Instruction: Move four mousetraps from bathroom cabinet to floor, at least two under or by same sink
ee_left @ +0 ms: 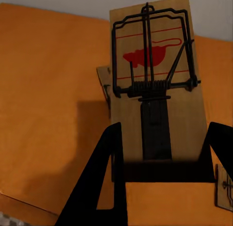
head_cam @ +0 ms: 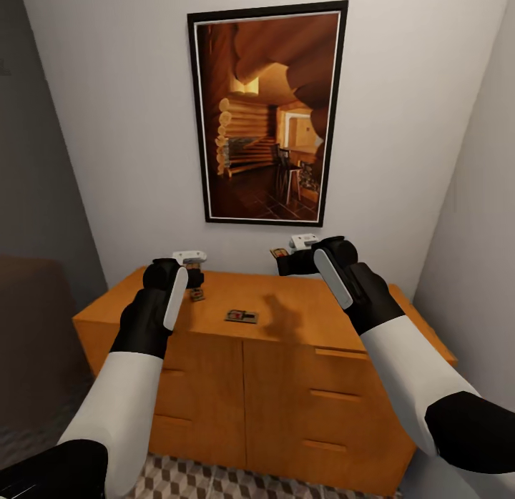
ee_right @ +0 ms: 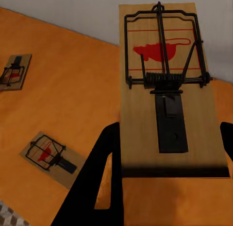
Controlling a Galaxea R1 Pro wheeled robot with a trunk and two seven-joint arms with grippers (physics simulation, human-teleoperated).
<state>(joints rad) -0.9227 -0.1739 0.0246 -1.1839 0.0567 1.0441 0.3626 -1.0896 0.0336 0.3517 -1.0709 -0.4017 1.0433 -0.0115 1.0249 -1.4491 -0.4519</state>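
Mousetraps [ee_right: 170, 90] [ee_left: 155, 90] clamped in both pincers [head_cam: 280, 254] [head_cam: 194, 277] above cabinet [head_cam: 300, 320].

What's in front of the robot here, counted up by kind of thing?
Mousetraps: 4 (one in each hand, two lying on the cabinet)
Hands: 2 (left hand, right hand)
Cabinet: 1
Framed picture: 1
Total: 8

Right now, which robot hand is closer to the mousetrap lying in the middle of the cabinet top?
Left. The left hand sits just beside the lying mousetrap, nearly at cabinet height; the right hand is raised farther off.
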